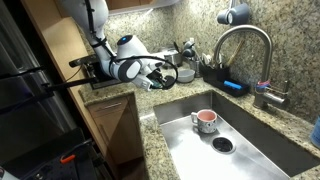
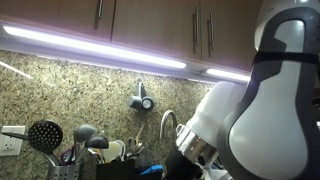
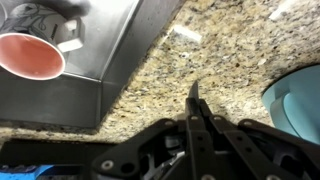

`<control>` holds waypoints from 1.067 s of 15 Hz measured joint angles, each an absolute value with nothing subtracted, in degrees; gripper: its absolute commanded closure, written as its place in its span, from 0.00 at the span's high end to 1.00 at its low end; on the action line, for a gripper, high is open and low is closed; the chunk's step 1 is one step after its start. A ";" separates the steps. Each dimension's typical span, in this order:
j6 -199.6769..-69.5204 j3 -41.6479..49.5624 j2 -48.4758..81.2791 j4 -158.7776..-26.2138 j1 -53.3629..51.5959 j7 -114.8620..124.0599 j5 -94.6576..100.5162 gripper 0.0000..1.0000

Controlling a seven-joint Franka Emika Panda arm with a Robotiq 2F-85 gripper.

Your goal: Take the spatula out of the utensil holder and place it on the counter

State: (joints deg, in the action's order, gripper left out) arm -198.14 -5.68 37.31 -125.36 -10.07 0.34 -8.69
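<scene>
In an exterior view the gripper (image 1: 163, 73) hangs over the narrow counter (image 1: 150, 135) beside the sink (image 1: 260, 150) rim, near the utensil holder (image 1: 186, 68). In an exterior view the pale spatula (image 2: 114, 151) stands among dark-headed utensils (image 2: 45, 135). In the wrist view the fingers (image 3: 193, 110) are closed on a thin, pointed grey thing over bare granite, with a teal jug (image 3: 298, 95) close by

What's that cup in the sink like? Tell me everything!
The cup is small and round, white with a dark pattern outside and pink inside, with a pale handle on one side. It looks like smooth ceramic. It stands upright, mouth up, on the floor of the steel sink, close to the round drain. Nothing else touches it. It looks empty inside.
</scene>
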 measured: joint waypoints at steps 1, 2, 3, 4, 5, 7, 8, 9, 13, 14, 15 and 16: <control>-198.14 -5.68 37.27 -125.14 -10.16 0.34 -8.67 0.04; -198.13 -5.68 37.23 -125.08 -10.16 0.34 -8.63 0.01; -198.13 -5.68 37.23 -125.08 -10.16 0.34 -8.61 0.04; -198.13 -5.68 37.24 -125.08 -10.20 0.34 -8.38 0.04; -198.13 -5.68 37.24 -125.08 -10.25 0.34 -8.16 0.04; -198.13 -5.68 37.24 -125.08 -10.30 0.34 -8.10 0.04; -198.13 -5.68 37.24 -125.08 -10.30 0.34 -8.10 0.04; -198.13 -5.68 37.24 -125.08 -10.31 0.34 -8.09 0.01; -197.96 -5.96 37.24 -125.08 -10.24 0.35 -7.21 0.14; -197.82 -6.14 37.25 -125.08 -10.23 0.35 -7.03 0.30; -197.61 -6.21 37.27 -125.08 -10.26 0.35 -7.03 0.37; -197.26 -6.20 37.33 -125.08 -10.25 0.36 -7.03 0.44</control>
